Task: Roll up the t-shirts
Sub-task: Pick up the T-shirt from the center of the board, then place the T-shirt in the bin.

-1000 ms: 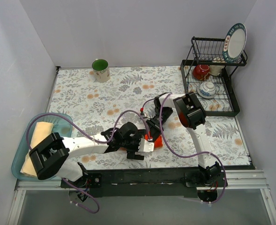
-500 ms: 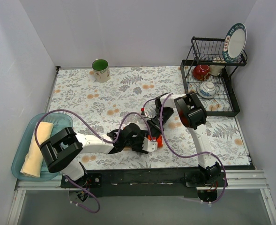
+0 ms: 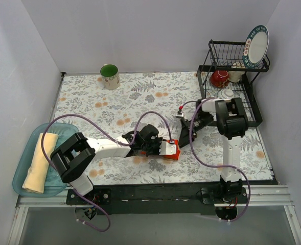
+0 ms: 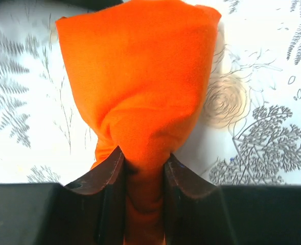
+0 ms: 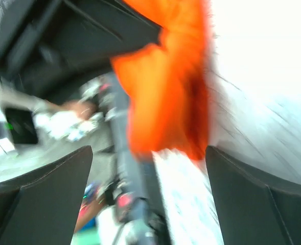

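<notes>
**The left pincer (image 4: 144,155) clamps the orange shirt (image 4: 140,76)**

The desk's (image 3: 140,97) near left corner holds a tray (image 3: 68,130) with the cream shirt (image 3: 38,163) rolled inside. By the near edge sits the orange shirt, the right pincer (image 5: 149,153) wide near it.

mug (image 3: 109,76) back-left | dish rack (image 3: 252,115) back-right | rolled t-shirt (image 3: 38,163) in tub (image 3: 63,133) front-left | bunched t-shirt (image 3: 172,151) centre-front

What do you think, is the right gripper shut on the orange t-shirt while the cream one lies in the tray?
No: the left gripper is shut on the orange t-shirt, per the left wrist view; the rest is right.
</notes>
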`<state>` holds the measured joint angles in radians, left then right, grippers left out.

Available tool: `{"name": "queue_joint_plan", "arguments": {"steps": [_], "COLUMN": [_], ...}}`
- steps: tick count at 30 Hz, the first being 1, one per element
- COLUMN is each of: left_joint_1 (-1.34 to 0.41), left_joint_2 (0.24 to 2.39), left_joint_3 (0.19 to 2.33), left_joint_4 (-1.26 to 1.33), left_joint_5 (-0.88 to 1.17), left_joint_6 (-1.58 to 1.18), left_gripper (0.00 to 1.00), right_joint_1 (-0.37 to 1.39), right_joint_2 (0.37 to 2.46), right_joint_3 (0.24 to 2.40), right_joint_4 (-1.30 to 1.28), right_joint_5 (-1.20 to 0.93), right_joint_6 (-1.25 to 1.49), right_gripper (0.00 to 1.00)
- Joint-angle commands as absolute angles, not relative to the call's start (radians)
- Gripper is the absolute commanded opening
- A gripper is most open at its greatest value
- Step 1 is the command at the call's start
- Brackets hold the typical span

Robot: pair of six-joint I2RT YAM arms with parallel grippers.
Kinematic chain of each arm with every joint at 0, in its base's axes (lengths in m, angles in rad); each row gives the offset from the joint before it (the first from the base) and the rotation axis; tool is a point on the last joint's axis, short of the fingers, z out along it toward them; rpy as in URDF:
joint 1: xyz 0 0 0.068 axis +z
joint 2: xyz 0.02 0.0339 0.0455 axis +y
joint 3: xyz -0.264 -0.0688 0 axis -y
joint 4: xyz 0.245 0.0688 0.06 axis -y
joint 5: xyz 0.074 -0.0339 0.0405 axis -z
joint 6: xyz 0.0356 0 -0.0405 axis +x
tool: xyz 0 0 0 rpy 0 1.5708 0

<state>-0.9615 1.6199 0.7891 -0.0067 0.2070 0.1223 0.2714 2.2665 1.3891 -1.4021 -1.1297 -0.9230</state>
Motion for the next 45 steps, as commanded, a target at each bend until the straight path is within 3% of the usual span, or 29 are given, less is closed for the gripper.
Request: {"name": "queue_joint_plan", "arguments": {"steps": [1, 6, 15, 26, 32, 38, 45], "left_joint_1": [-0.873, -0.770, -0.568, -0.309, -0.155, -0.007, 0.247], "left_joint_2": [1.619, 1.560, 1.405, 1.203, 1.092, 0.977, 0.908], "left_joint_3": [0.839, 0.888, 0.991, 1.094, 1.088, 1.008, 0.905], "left_joint_4": [-0.325, -0.408, -0.540, -0.693, -0.735, -0.672, -0.575], "left_joint_5": [0.293, 0.270, 0.222, 0.160, 0.012, -0.262, -0.323], "left_joint_6": [-0.046, -0.006, 0.025, -0.052, 0.026, 0.058, 0.202], "left_gripper": [0.00, 0.00, 0.00, 0.00, 0.00, 0.00, 0.00], "right_joint_1": [0.066, -0.018, -0.017, 0.096, 0.143, 0.175, 0.204], "right_joint_2": [2.145, 2.076, 2.045, 1.957, 1.993, 1.983, 1.928], "right_joint_3": [1.416, 1.372, 1.319, 1.255, 1.264, 1.272, 1.221], "right_joint_4": [-1.307, -1.307, -1.308, -1.258, -1.269, -1.284, -1.296], "right_joint_5": [-0.960, -0.951, -1.029, -1.014, -1.020, -0.999, -0.968], "right_joint_6": [-0.913, -0.881, -0.910, -0.982, -0.963, -0.966, -0.973], "right_gripper": [0.98, 0.99, 0.98, 0.99, 0.99, 0.98, 0.99]}}
